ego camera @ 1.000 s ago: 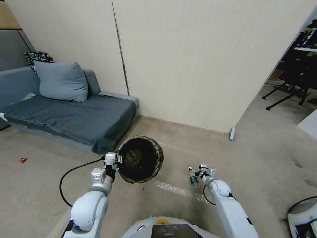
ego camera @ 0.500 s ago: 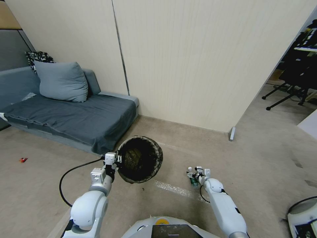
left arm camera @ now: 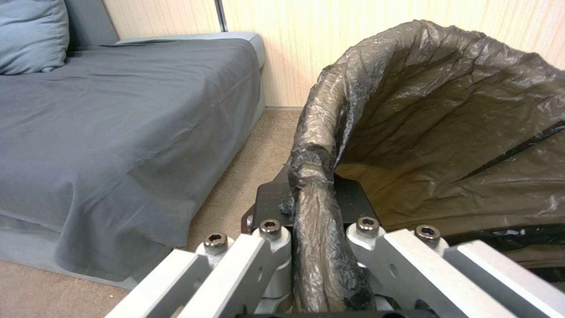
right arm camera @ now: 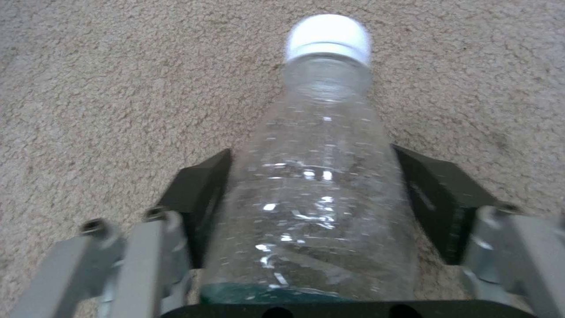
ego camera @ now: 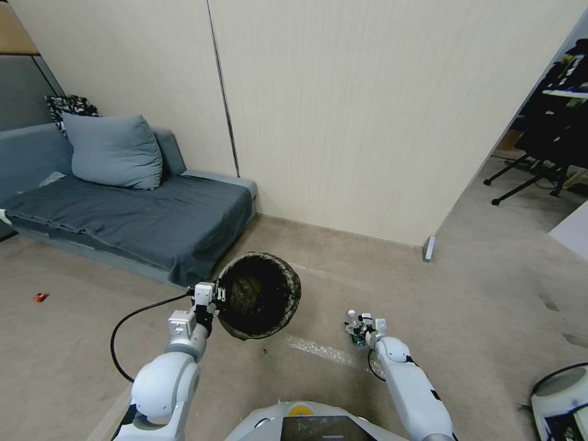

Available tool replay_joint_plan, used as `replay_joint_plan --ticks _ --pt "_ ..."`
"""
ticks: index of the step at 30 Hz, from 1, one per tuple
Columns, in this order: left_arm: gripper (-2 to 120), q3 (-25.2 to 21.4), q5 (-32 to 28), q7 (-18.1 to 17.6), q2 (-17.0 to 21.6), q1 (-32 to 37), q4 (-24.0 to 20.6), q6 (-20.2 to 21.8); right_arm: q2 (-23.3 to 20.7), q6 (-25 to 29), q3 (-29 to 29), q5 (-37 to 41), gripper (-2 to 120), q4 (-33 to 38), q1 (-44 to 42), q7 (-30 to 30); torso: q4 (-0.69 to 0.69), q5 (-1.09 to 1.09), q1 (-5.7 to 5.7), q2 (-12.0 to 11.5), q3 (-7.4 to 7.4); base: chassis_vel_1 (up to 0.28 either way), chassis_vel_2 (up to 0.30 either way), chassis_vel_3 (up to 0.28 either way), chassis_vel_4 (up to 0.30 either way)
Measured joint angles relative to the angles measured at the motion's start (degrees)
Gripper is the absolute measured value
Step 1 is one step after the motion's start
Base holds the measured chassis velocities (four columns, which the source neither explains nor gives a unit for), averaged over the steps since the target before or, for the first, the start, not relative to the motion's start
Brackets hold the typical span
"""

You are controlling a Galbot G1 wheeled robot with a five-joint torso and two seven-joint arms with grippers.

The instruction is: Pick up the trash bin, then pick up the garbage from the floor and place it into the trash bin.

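The trash bin (ego camera: 293,278), round with a dark bag liner, hangs tilted above the carpet with its mouth facing me. My left gripper (ego camera: 214,296) is shut on its left rim. In the left wrist view that gripper (left arm camera: 312,207) pinches the bagged rim (left arm camera: 315,176) between both fingers. A clear plastic bottle (ego camera: 353,325) with a white cap and a green label lies on the floor as garbage. My right gripper (ego camera: 361,321) is down over it, closing. In the right wrist view the bottle (right arm camera: 321,176) lies between the black pads (right arm camera: 203,190), which sit close against its sides. A tiny red scrap (ego camera: 40,297) lies far left.
A grey sofa (ego camera: 153,220) with a pillow stands left of the bin, and a beige wall (ego camera: 343,122) runs behind. A black cable (ego camera: 131,318) loops from my left arm. A clear tape strip (ego camera: 324,350) crosses the carpet. Chair legs (ego camera: 520,180) and a white device (ego camera: 560,398) stand to the right.
My right arm has pulled left and lower, bringing its gripper down around the bottle. The left arm and the bin have stayed in place.
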Motion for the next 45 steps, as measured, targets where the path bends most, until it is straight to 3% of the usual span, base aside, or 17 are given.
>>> replay_joint_plan --ticks 9,18,25,31,40,45 --pt "4 0.09 0.01 0.03 -0.04 0.06 0.12 -0.16 -0.16 -0.03 -0.03 -0.14 34 2.23 -1.98 -0.01 0.04 0.08 0.0 0.0 0.01 0.0 0.0 0.0 0.0" --pt "4 0.16 0.02 0.1 0.12 -0.07 0.22 -0.17 -0.53 -0.57 -0.29 -0.27 32 7.75 -4.4 1.01 0.02 0.16 0.01 -0.01 0.03 0.0 0.0 0.0 0.0" --pt "4 0.14 -0.27 0.25 0.35 -0.2 0.18 -0.01 -2.71 -0.96 0.92 2.29 32 22.27 -8.37 2.21 0.0 0.09 0.01 -0.01 0.02 0.0 0.0 0.0 0.0" --pt "4 0.48 -0.43 0.3 0.52 -0.39 0.16 0.77 -7.24 -3.3 1.64 8.99 32 41.49 -12.72 3.22 0.01 0.05 0.01 -0.01 0.02 0.0 0.0 0.0 0.0" --pt "4 1.53 -0.42 0.13 0.76 -0.67 0.42 2.7 -14.46 -6.3 0.35 17.65 32 58.88 -14.2 4.83 0.01 0.07 0.0 -0.01 0.01 0.0 0.0 0.0 0.0" --pt "4 1.61 -0.21 -0.09 0.83 -0.71 0.54 4.1 -18.12 -7.61 -1.83 20.91 32 63.07 -12.72 5.7 0.01 0.06 0.01 -0.01 0.01 0.0 0.0 0.0 0.0"
